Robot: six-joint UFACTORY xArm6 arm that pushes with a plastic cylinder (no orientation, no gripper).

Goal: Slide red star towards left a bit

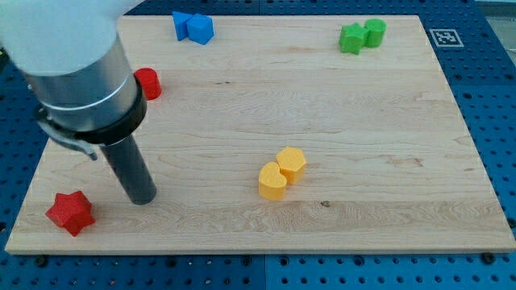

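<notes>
The red star [70, 212] lies near the bottom left corner of the wooden board [363, 137]. My tip [143, 199] rests on the board just to the right of the star and slightly above it, a short gap apart, not touching it. A red cylinder [148, 83] sits at the upper left, partly hidden behind the arm's grey body.
Two blue blocks [193, 26] touch each other at the top edge. A green star [351, 38] and a green cylinder [374, 31] sit at the top right. A yellow heart-like block [272, 180] and a yellow hexagon [291, 162] touch at the lower middle. The board's left edge is close to the star.
</notes>
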